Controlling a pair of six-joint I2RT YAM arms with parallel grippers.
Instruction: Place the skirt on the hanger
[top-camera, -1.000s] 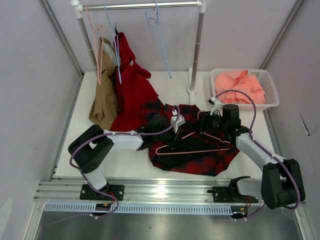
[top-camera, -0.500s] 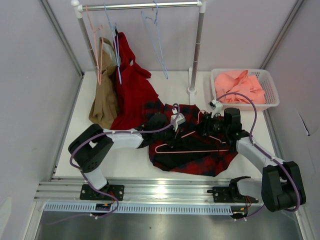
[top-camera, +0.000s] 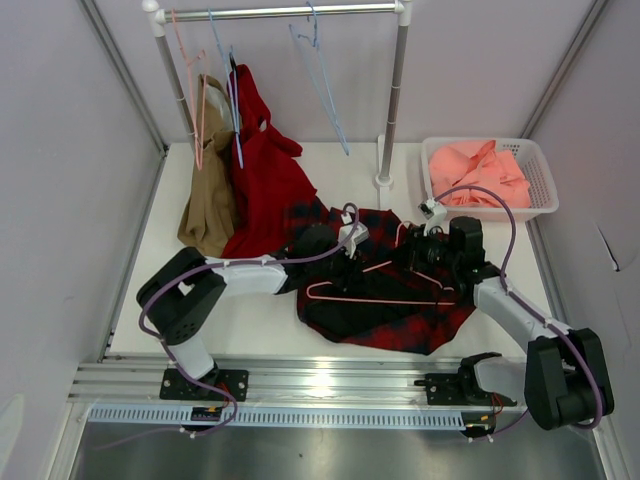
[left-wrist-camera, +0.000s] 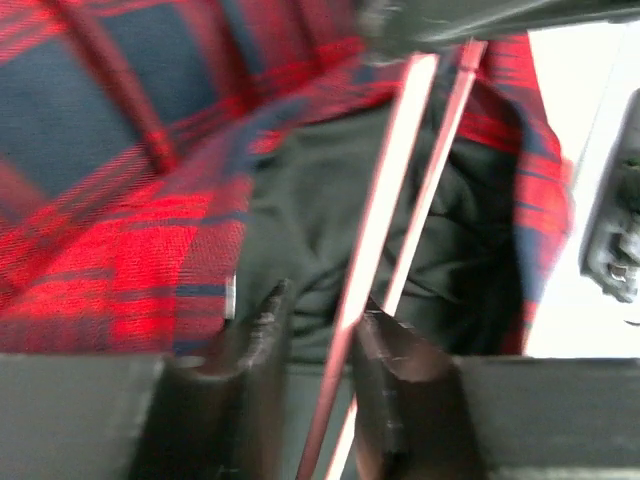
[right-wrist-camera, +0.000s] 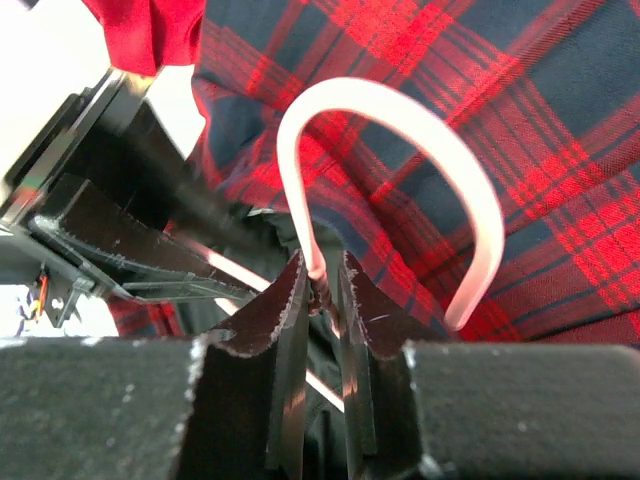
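The red and navy plaid skirt (top-camera: 400, 315) lies bunched on the table's middle, its black lining (left-wrist-camera: 330, 200) turned up. The pink hanger (top-camera: 372, 299) lies over it. My right gripper (top-camera: 413, 252) is shut on the hanger's twisted neck (right-wrist-camera: 322, 285), and the curved hook (right-wrist-camera: 400, 110) arches over the plaid cloth (right-wrist-camera: 560, 120). My left gripper (top-camera: 346, 246) is over the skirt's middle. In the left wrist view it (left-wrist-camera: 320, 305) is open, with two pink wires (left-wrist-camera: 385, 210) running between its fingers (left-wrist-camera: 255, 340), close to the right one.
A clothes rail (top-camera: 280, 12) at the back holds a plain red garment (top-camera: 262, 185), a tan garment (top-camera: 208, 200), another pink hanger (top-camera: 190, 80) and light-blue hangers (top-camera: 322, 80). A white basket (top-camera: 540, 200) with salmon cloth (top-camera: 478, 170) stands at the right.
The hanger has shifted a little to the left and away from the arms over the skirt. My left gripper moved slightly with it. A light-blue hanger on the rail swings.
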